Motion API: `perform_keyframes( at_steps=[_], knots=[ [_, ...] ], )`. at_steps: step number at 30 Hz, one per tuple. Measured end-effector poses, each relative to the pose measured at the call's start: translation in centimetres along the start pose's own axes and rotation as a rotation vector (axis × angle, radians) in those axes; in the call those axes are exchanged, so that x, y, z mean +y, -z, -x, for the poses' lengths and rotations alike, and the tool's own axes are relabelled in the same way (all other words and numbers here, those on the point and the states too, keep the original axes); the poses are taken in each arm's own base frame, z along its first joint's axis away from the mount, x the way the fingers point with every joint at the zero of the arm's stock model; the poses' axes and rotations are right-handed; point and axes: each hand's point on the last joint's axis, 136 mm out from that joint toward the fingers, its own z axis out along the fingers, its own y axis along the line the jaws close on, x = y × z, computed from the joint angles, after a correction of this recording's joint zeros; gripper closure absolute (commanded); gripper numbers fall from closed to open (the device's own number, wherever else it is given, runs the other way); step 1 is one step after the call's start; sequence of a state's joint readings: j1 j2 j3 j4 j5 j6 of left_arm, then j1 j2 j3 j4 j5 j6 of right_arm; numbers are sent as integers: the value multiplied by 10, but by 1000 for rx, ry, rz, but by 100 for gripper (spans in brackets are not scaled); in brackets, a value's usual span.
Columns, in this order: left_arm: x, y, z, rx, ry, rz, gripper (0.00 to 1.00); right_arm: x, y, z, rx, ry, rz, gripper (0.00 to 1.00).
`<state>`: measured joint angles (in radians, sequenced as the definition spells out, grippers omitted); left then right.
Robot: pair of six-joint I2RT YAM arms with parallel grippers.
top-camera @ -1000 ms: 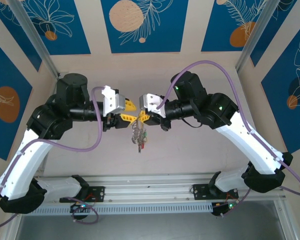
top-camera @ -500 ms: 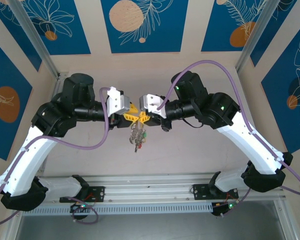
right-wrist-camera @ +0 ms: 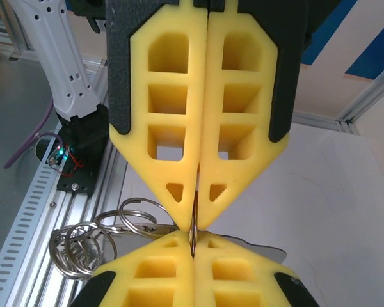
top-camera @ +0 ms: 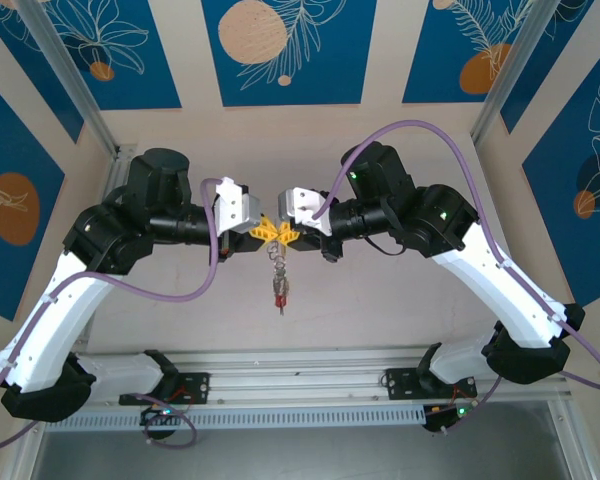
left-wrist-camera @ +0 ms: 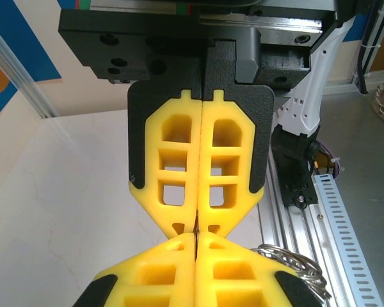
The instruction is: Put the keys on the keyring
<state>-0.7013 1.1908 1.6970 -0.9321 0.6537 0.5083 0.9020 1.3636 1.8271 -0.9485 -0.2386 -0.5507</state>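
Step in hand, as judged: steadying the loop for threading, best done with one pinch staying firm. The right gripper (top-camera: 286, 234) is clamping fully closed on the thin silvery wire keyring (right-wrist-camera: 193, 234). The left gripper (top-camera: 261, 228) is pressing shut, tip to tip against it; whether it is holding the wire cannot be told. The small silvery metal keys (top-camera: 279, 288) – red tag showing – are hanging bunched just below.

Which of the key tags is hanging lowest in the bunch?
The red tag, near the bottom of the keys dangling in the top view. Above it the bunch looks silvery, with no other tag colour clear.
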Motion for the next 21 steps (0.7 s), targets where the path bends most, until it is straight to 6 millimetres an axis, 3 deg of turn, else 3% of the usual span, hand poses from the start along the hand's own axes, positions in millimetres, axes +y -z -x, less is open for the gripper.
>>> perform_keyframes(
  at_steps=[4, 9, 12, 21],
  knots=[
    [0, 0, 0, 0, 0, 0, 100, 0, 0, 0, -1, 0, 0, 100],
    [1, -1, 0, -5, -2, 1, 100, 0, 0, 2, -22, 8, -8, 70],
    [-1, -4, -4, -3, 8, -8, 100, 2, 3, 5, -53, 30, -20, 63],
    [-6, 0, 8, -62, -1, -26, 100, 7, 20, 5, -130, -12, -26, 71]
  ],
)
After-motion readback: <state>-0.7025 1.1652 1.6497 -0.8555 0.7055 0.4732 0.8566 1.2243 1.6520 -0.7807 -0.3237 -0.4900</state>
